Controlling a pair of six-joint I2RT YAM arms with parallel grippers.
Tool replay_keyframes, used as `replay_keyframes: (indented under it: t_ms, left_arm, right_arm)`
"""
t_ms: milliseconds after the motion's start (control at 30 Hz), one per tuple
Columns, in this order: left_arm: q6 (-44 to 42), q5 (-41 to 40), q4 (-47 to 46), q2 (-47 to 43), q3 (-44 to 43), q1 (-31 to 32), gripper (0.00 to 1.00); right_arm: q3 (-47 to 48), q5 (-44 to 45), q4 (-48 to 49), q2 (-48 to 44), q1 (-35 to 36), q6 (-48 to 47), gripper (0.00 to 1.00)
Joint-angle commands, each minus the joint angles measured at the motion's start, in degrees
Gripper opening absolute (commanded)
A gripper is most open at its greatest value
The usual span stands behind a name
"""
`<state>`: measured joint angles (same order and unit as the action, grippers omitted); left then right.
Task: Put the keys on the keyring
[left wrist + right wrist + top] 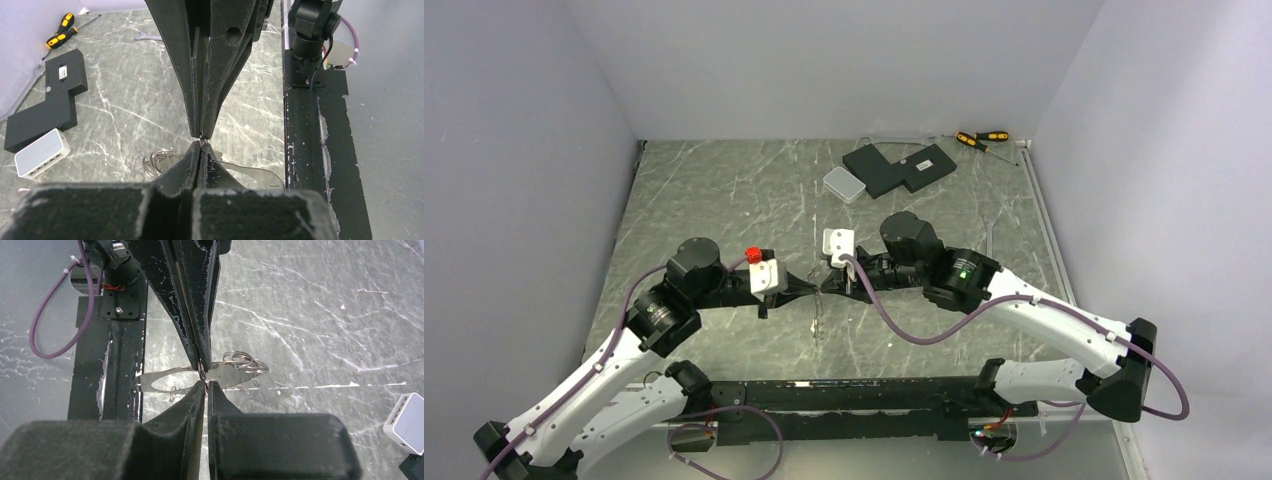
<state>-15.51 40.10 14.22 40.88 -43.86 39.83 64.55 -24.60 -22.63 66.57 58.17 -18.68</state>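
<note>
My left gripper (pixel 810 286) and right gripper (pixel 830 284) meet tip to tip over the middle of the table. Both are shut on one small dark wire ring (pixel 202 372), pinched between the left gripper (pixel 200 364) and the right gripper (pixel 205 384). At the tips hangs the keyring (pixel 150 379), a flat silvery oval loop. A bunch of small silvery rings (pixel 245 361) sits at its back end, with tiny silvery bits that may be the keys; I cannot make them out. The left wrist view shows the left gripper (pixel 201 146), the loop (pixel 252 172) and the rings (pixel 159 160).
A small white box (pixel 844 184), a black L-shaped block (pixel 902 167) and two orange-handled screwdrivers (pixel 982 138) lie at the back. A thin wrench (pixel 144 36) lies near them. A black rail (pixel 854 395) runs along the front edge. Walls close in both sides.
</note>
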Motion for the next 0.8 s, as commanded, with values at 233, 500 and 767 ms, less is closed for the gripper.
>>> replay_keyframes:
  t_ms: [233, 500, 767]
  left_arm:
    - [0.98, -1.74, -4.32, -1.75, -0.27, -0.02, 0.00]
    - [2.33, -2.30, -6.48, -3.27, 0.59, -0.82, 0.00]
    - [3.64, -2.62, -8.68, -5.16, 1.67, -1.68, 0.00]
  right_arm:
    - [0.51, -1.49, 1.45, 0.68, -0.34, -0.20, 0.05]
    - [0.66, -1.40, 1.02, 0.70, -0.34, -0.13, 0.04]
    - [1.27, -1.26, 0.24, 0.64, -0.34, -0.13, 0.04]
